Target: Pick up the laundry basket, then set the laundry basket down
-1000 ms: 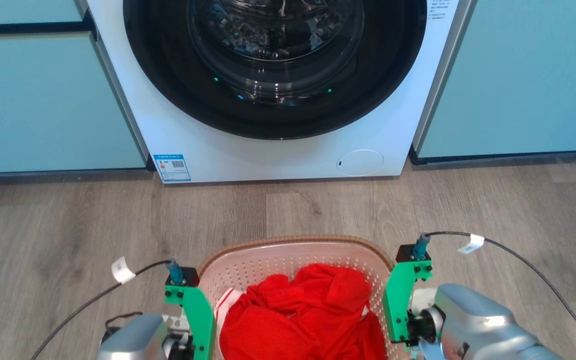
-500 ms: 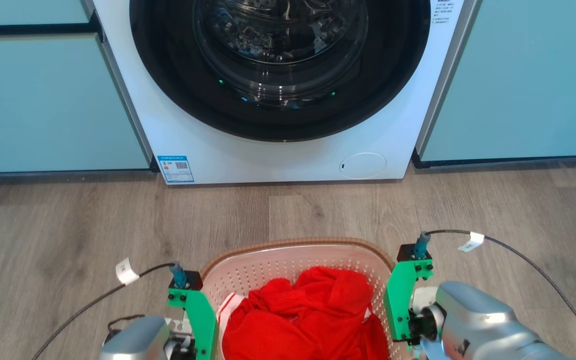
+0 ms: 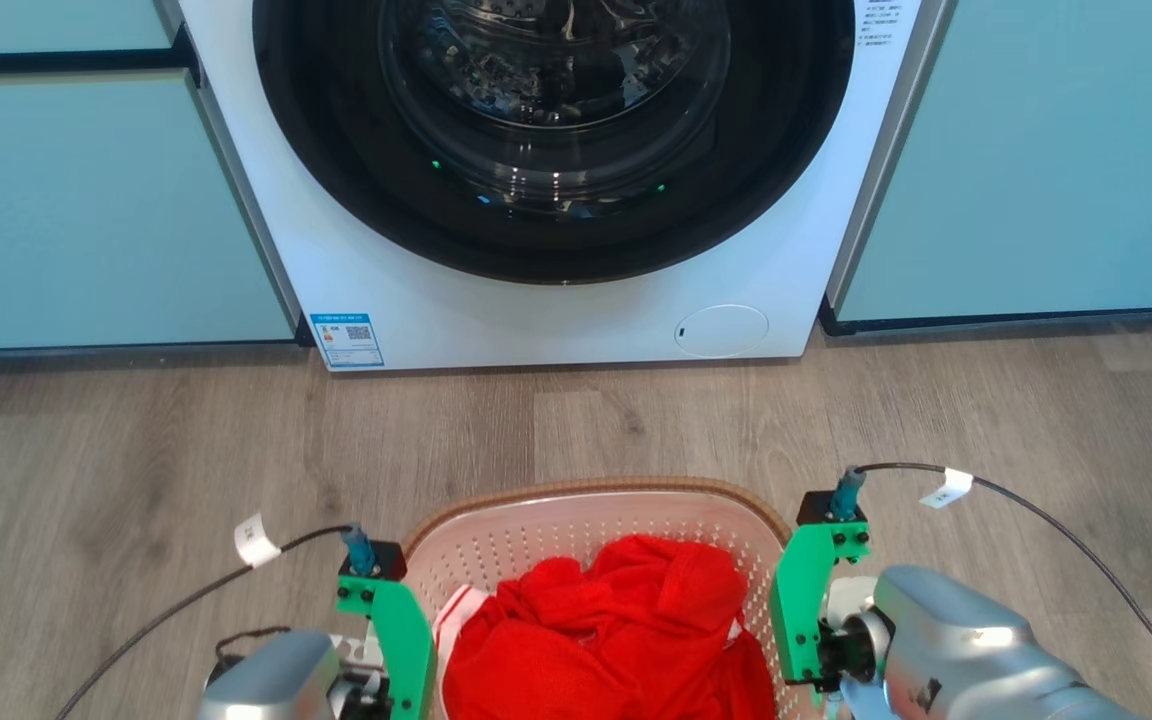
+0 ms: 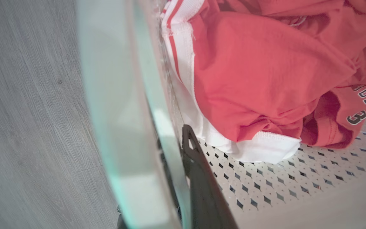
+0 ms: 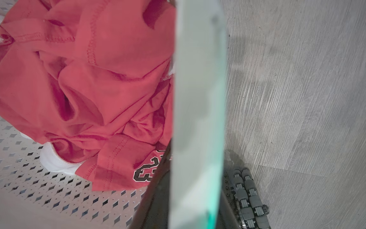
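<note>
We grip the laundry basket (image 3: pixel 591 492) by its two opposite side walls, so the red jersey (image 3: pixel 606 630) inside rides evenly between our arms. The basket sits low in front of us, well apart from the washing machine (image 3: pixel 556 310), and we cannot tell whether its base is off the wood floor (image 3: pixel 136 470). Our left gripper (image 4: pixel 176 149) and right gripper (image 5: pixel 192 178) each point down over the rim, jaws narrowed onto the wall, one dark finger inside and one outside.
</note>
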Controlling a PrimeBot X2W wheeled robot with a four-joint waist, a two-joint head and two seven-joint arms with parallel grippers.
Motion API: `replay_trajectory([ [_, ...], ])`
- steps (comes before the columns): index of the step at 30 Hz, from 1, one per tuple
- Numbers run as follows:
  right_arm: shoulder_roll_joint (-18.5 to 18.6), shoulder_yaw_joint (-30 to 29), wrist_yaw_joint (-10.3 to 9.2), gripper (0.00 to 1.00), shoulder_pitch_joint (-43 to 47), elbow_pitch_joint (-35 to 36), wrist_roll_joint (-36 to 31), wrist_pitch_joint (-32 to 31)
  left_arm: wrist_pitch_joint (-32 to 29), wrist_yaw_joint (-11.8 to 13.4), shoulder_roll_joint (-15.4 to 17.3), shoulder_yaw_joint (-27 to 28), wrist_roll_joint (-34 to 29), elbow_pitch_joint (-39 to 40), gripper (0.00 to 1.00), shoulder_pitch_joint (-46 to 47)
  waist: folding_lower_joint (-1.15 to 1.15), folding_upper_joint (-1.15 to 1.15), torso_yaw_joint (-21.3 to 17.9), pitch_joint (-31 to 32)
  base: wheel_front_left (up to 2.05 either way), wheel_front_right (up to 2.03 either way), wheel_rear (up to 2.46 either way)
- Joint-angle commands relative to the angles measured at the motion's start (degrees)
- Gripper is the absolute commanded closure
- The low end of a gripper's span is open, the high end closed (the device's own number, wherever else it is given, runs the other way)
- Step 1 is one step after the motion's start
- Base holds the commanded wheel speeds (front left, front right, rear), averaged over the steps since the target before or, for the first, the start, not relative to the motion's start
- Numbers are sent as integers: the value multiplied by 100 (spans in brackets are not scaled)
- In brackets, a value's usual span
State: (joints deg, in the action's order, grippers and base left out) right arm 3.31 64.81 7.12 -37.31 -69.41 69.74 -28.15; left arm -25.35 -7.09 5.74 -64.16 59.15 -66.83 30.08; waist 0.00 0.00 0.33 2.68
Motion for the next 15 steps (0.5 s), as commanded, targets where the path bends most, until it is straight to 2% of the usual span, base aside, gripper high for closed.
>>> replay_trajectory([
  [1,-44,-11,36,100,-287,96,48,91,94,-40,140,50,-21,66,100,404,0,0,-5,-2,0,0,0],
  [15,-44,158,36,100,-292,37,231,106,226,-40,109,-177,146,-39,100,476,0,0,-55,2,0,0,0],
])
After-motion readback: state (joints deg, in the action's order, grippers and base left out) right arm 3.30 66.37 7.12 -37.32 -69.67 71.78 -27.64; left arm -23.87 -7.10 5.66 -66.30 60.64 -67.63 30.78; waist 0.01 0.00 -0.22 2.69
